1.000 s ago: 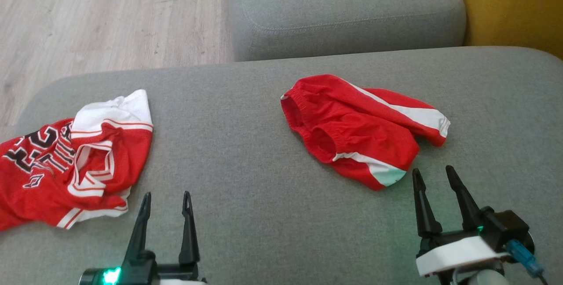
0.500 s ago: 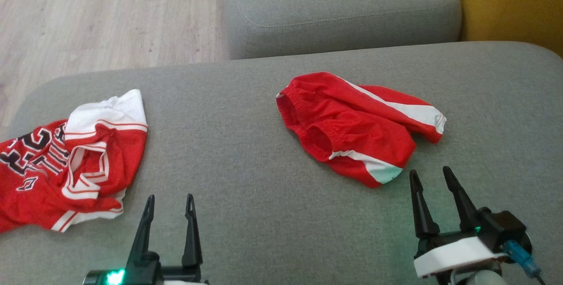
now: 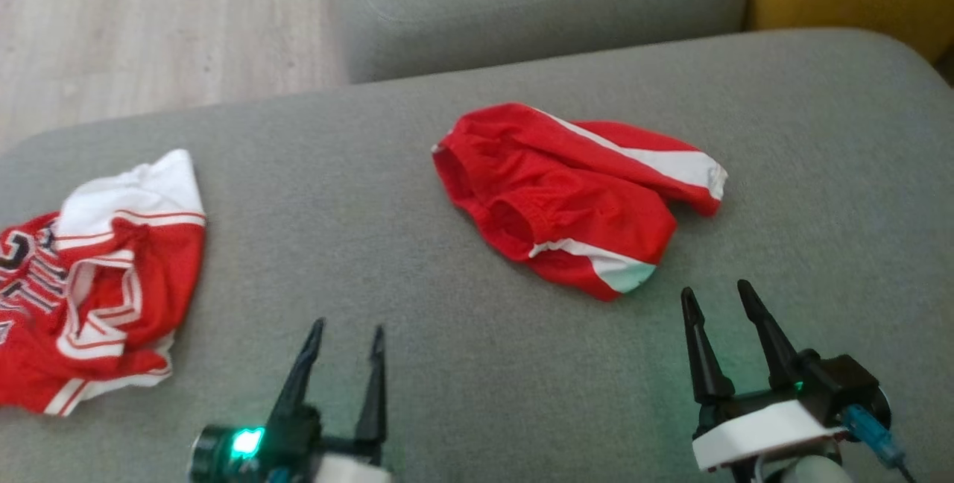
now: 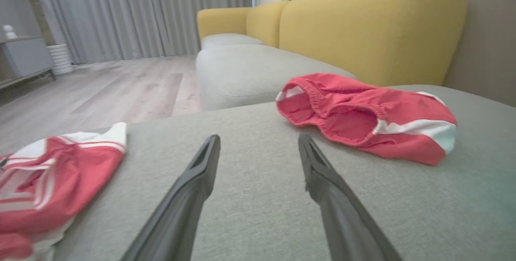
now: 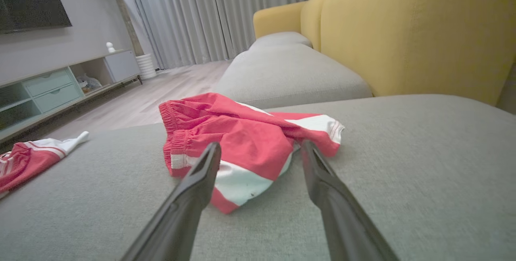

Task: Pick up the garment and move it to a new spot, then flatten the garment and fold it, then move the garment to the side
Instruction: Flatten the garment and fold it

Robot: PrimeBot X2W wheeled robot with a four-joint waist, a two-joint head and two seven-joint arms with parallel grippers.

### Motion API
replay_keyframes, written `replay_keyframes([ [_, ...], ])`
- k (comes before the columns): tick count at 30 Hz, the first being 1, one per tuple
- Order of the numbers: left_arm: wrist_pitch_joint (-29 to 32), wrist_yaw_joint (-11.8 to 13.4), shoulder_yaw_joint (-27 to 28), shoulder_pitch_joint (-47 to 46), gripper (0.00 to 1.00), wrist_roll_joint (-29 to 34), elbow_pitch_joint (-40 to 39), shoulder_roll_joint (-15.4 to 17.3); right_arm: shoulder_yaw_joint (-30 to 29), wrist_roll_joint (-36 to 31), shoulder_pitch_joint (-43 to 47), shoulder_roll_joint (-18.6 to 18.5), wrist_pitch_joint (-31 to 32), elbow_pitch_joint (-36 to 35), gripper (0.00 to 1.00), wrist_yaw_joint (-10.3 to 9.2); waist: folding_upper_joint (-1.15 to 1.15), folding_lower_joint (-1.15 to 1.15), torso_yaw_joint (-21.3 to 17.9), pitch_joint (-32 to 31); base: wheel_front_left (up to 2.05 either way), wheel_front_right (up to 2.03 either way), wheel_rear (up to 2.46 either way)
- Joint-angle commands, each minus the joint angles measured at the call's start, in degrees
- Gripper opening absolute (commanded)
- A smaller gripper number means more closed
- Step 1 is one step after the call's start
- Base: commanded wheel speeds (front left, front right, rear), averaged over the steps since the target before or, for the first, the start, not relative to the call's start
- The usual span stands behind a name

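On the sofa cushion (image 3: 358, 170), crumpled red shorts (image 3: 574, 196) look light, limp — best grabbed at the waistband (image 3: 468, 188). Left gripper (image 3: 347, 328) and right gripper (image 3: 715, 291) gape, empty.

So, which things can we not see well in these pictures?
1. jersey: the left edge of the head view cuts it off, so its lettering cannot be read.
2. shorts: crumpled; their own folds hide the underside and part of one leg.
3. left gripper: blurred in the head view, and the bottom edge cuts off its base.
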Motion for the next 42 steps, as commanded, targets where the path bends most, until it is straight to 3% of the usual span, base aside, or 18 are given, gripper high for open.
replay_keyframes([
  [1, -0.5, -0.3, 0.9, -4.2, 1.00, 0.2, -0.7, -0.1, 1.3, -0.6, -2.5, -0.2, -0.2, -1.9, 1.00, 0.39, 0.00, 0.00, -1.1, 1.6, 0.00, 0.00, 0.00],
  [18, -0.5, -3.2, -11.1, -25.7, 1.00, -1.1, 20.6, -0.1, 2.7, 0.3, -7.2, -0.2, -0.2, -2.1, 1.00, 0.39, 0.00, 0.00, -7.5, 9.3, 0.00, 0.00, 0.00],
  [36, -0.5, -5.0, -15.5, -33.8, 1.00, -0.6, 27.0, -0.1, 3.4, 2.0, -9.3, -0.2, -0.2, -2.1, 1.00, 0.39, 0.00, 0.00, -12.4, 12.3, 0.00, 0.00, 0.00],
  [37, -0.5, -5.1, -15.5, -33.9, 0.90, -0.4, 26.8, -0.1, 3.4, 2.0, -9.4, -0.2, -0.2, -2.1, 1.00, 0.39, 0.00, 0.00, -12.6, 12.4, 0.00, 0.00, 0.00],
  [38, -0.5, -5.3, -15.6, -34.0, 0.67, -0.3, 26.7, 0.0, 3.4, 2.0, -9.4, -0.2, -0.2, -2.1, 1.00, 0.39, 0.00, 0.00, -12.8, 12.4, 0.00, 0.00, 0.00],
  [39, -0.5, -5.4, -15.6, -34.1, 0.26, -0.2, 26.5, 0.0, 3.4, 2.1, -9.5, -0.2, -0.2, -2.1, 1.00, 0.39, 0.00, 0.00, -13.0, 12.5, 0.00, 0.00, 0.00],
  [40, -0.5, -5.6, -15.7, -34.1, 0.07, 0.0, 26.2, 0.1, 3.4, 2.1, -9.5, -0.2, -0.2, -2.0, 1.00, 0.39, 0.00, 0.00, -13.1, 12.5, 0.00, 0.00, 0.00],
  [41, -0.5, -5.6, -15.7, -34.1, 0.07, 0.0, 26.2, 0.1, 3.4, 2.1, -9.5, -0.2, -0.2, -2.0, 1.00, 0.39, 0.00, 0.00, -13.1, 12.5, 0.00, 0.00, 0.00],
  [42, -0.5, -5.8, -15.8, -34.1, 0.00, 0.1, 25.7, 0.1, 3.4, 2.2, -9.5, -0.2, -0.2, -2.1, 1.00, 0.39, 0.00, 0.00, -13.2, 12.6, 0.00, 0.00, 0.00],
])
